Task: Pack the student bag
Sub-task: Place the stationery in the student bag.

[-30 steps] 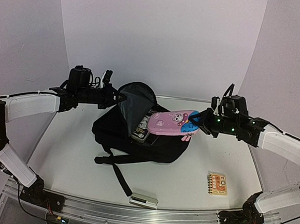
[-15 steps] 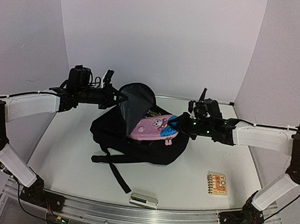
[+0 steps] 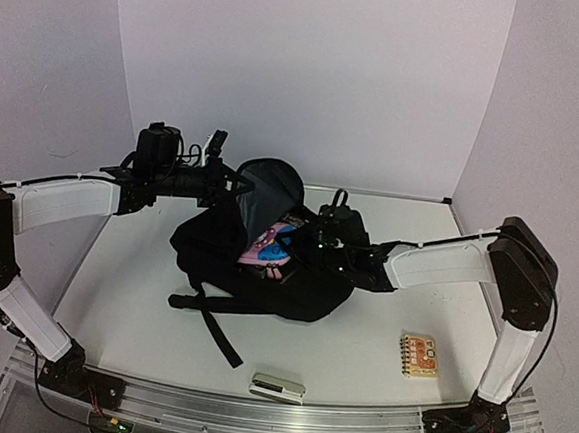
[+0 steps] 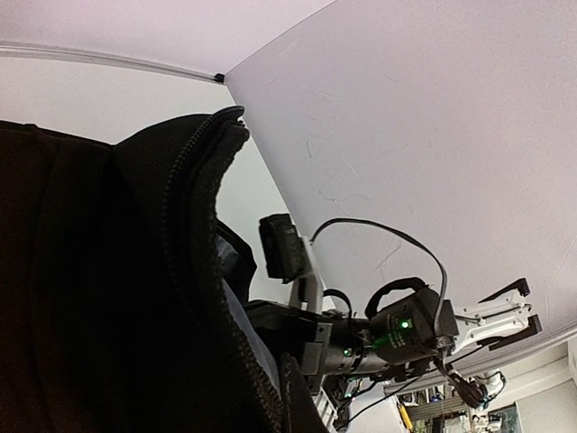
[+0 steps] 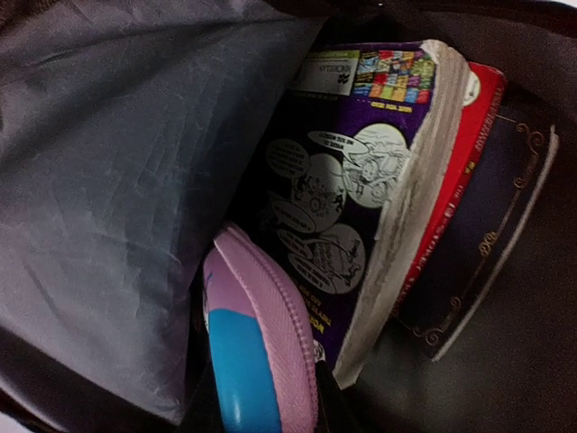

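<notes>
- Student bag (image 3: pixel 309 290) lies mid-table (image 3: pixel 133 294) on its side, mouth open straight ahead of the right gripper (image 3: pixel 302 246), which reaches into that mouth.
- Right gripper's jaws are narrowed on the near end of a pink pencil case (image 3: pixel 265 247); the far end of the case is already past the rim of the student bag.
- Left gripper (image 3: pixel 228 180) is clamped tight on the zipped edge of the raised flap (image 3: pixel 259 196), holding the grey lining up above the mouth.
- Inside, seen only from the right wrist: a purple comic book (image 5: pixel 334 216) ahead of the fingers, a red book (image 5: pixel 466 153) against its right side, then a dark book with gold scrollwork (image 5: pixel 491 257) further right.
- Pencil case sits in the gap between the comic and the grey lining (image 5: pixel 117 180) on the left, touching both.
- Left wrist view shows only black fabric and the zipper edge (image 4: pixel 185 207) close up, with the right arm (image 4: pixel 397 334) beyond; its own fingers cannot be made out there.
- Top view alone shows the outside: black straps (image 3: pixel 211 316) trail off the bag on the left gripper's side, toward the near edge.
- Well clear of the right gripper, near the table's near edge, lie a small orange notebook (image 3: pixel 419 354) and a silver oblong item (image 3: pixel 276 385).
</notes>
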Robot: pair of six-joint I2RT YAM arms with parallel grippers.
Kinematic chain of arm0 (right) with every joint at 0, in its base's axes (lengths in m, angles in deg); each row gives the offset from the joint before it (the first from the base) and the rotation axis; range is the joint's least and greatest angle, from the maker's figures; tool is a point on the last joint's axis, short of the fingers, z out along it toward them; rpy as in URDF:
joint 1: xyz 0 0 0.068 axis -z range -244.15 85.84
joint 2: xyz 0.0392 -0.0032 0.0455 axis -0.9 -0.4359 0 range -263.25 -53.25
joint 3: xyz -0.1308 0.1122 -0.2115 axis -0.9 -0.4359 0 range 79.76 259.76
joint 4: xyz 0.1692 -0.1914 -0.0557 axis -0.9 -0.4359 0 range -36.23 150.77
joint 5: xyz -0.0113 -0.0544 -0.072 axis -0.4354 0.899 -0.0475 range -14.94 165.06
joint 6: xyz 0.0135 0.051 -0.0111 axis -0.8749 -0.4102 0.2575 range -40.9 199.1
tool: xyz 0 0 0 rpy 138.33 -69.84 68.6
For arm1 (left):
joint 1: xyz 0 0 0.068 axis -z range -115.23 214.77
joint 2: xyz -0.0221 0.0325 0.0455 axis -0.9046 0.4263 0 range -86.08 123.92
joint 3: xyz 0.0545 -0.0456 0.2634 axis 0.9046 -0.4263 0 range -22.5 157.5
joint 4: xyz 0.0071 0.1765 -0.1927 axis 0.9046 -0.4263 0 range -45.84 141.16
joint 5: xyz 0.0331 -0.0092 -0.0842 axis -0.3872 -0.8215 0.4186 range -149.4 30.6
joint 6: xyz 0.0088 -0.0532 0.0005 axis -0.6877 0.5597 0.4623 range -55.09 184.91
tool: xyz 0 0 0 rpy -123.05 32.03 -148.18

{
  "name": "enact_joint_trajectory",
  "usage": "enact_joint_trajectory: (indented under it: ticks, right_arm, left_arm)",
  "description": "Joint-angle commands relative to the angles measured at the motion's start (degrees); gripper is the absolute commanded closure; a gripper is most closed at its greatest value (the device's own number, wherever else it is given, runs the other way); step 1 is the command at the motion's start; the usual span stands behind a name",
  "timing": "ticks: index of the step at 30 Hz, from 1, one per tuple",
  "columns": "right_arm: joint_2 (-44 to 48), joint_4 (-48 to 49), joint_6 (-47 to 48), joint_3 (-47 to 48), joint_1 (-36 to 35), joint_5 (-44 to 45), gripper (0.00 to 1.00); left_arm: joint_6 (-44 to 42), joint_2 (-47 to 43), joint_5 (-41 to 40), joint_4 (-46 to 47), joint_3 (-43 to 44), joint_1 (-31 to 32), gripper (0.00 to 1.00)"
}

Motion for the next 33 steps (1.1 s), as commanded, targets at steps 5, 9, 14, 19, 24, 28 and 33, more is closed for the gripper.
enact_joint_trajectory:
  ticks: [5,9,14,19,24,28,33]
  right_arm:
    - [-10.3,8.2,-5.5,9.4,-1.7,3.5,1.0]
    - [-13.4,10.0,-4.9,12.0,-1.9,2.0,0.93]
    - [-12.7,10.3,-3.3,11.5,-2.1,1.7,0.67]
    - [-6.3,10.2,-0.4,5.4,-2.1,4.7,0.39]
    - [3.8,5.1,6.0,-0.3,-2.1,7.9,0.18]
    - [13.3,-2.9,11.7,-4.7,-2.1,12.9,0.08]
    - [23.4,-14.5,19.9,-7.2,0.0,17.0,0.02]
  left_arm:
    - [0.6,0.3,1.5,6.5,3.7,1.8,1.0]
    - [1.3,0.3,1.4,7.8,2.7,2.1,1.0]
    - [-0.3,-1.5,-0.6,5.6,1.8,2.0,1.0]
    - [-2.1,-4.9,-3.8,3.0,-0.5,1.5,1.0]
    - [-3.3,-7.6,-6.5,-1.0,-2.4,0.6,1.0]
    - [-3.9,-9.6,-8.0,-2.7,-3.9,0.3,1.0]
    - [-5.3,-12.0,-9.6,-5.1,-4.9,0.1,1.0]
